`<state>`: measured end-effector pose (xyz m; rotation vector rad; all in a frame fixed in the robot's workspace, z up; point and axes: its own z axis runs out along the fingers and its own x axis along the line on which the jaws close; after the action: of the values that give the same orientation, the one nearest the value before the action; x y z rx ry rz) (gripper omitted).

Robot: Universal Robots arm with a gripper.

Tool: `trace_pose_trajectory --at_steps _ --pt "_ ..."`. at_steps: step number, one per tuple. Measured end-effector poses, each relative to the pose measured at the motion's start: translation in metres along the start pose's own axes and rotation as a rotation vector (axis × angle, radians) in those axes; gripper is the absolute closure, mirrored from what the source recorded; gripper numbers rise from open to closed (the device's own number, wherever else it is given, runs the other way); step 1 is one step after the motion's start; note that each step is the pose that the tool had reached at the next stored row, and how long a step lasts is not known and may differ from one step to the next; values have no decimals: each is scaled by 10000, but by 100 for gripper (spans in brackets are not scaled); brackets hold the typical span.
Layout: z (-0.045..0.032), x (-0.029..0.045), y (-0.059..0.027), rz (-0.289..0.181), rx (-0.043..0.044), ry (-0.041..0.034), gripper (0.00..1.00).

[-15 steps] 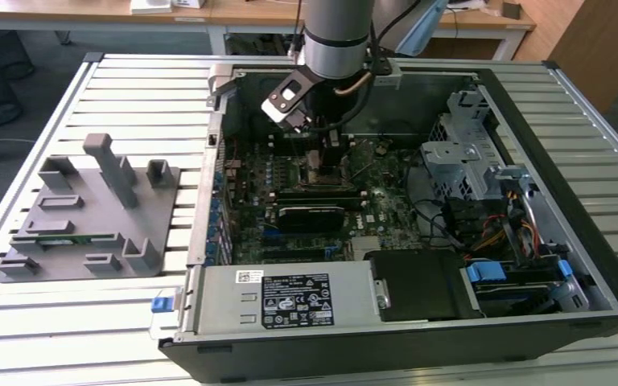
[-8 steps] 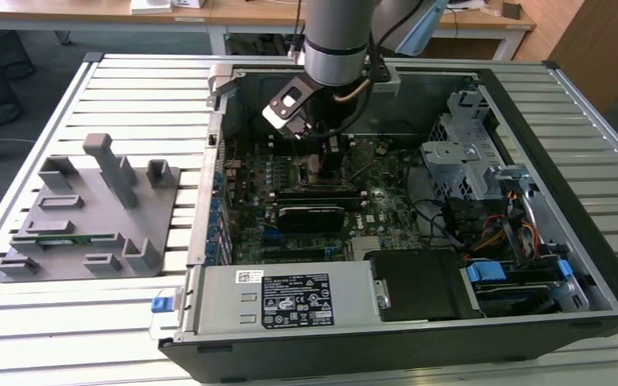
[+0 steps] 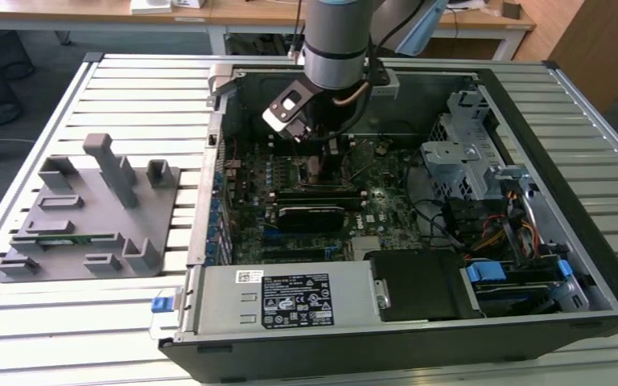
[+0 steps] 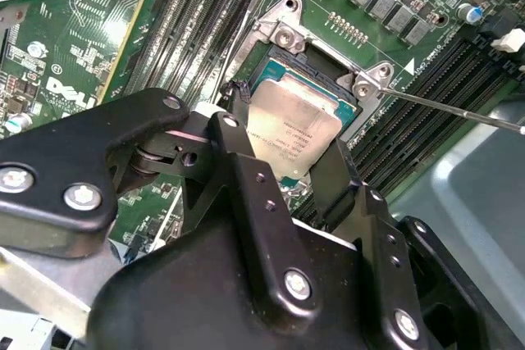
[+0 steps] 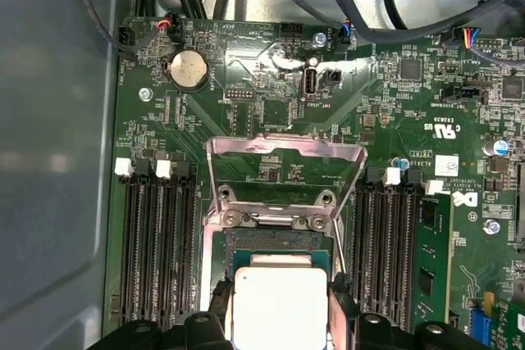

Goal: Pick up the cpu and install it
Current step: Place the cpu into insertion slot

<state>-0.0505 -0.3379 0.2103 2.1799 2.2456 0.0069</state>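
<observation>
A robot arm [image 3: 336,40] is reaching down into an open computer case [image 3: 566,161] lying on a slatted metal bench [image 3: 126,88]. Its black fingers [image 4: 246,178] are gripping the cpu [image 4: 297,125] by two opposite edges, silver top facing up. In both wrist views the cpu [image 5: 279,309] is sitting over the open socket [image 4: 308,61] on the green motherboard [image 5: 271,112]. I cannot tell whether it is fully seated. The socket's metal load plate [image 5: 283,157] is standing hinged open. A grey plastic fixture [image 3: 84,213] is lying on the bench beside the case, at the exterior view's left.
</observation>
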Motion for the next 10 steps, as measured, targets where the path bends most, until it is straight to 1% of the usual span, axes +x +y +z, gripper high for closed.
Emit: trace_pose_trajectory --at_steps 5,10 --pt "34 2 0 126 0 -1 46" --pt "46 2 -1 130 1 2 46"
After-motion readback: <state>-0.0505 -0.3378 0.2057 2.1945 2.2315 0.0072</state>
